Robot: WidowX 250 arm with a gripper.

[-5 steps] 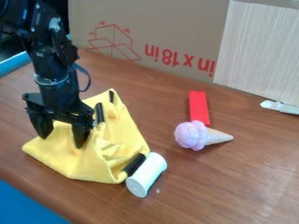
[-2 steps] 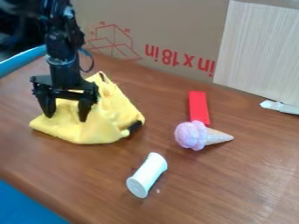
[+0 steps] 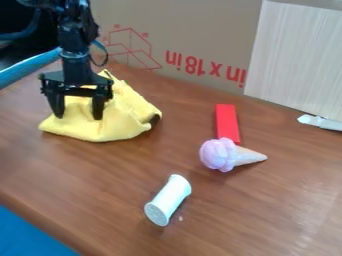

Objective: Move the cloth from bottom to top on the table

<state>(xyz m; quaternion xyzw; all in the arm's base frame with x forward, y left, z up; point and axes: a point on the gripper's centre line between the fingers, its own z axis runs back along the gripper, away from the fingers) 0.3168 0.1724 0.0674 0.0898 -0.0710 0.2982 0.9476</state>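
Yellow cloth beneath the unclenched end effector, camera view.
The soft, creased fabric lies in a rounded heap under and beside the end effector, its two fingers parted. Well apart from it are a smooth white cylinder, a ridged lilac ice-cream cone and a flat red block. Counter: brown, wood-grained; cardboard behind, with red print.
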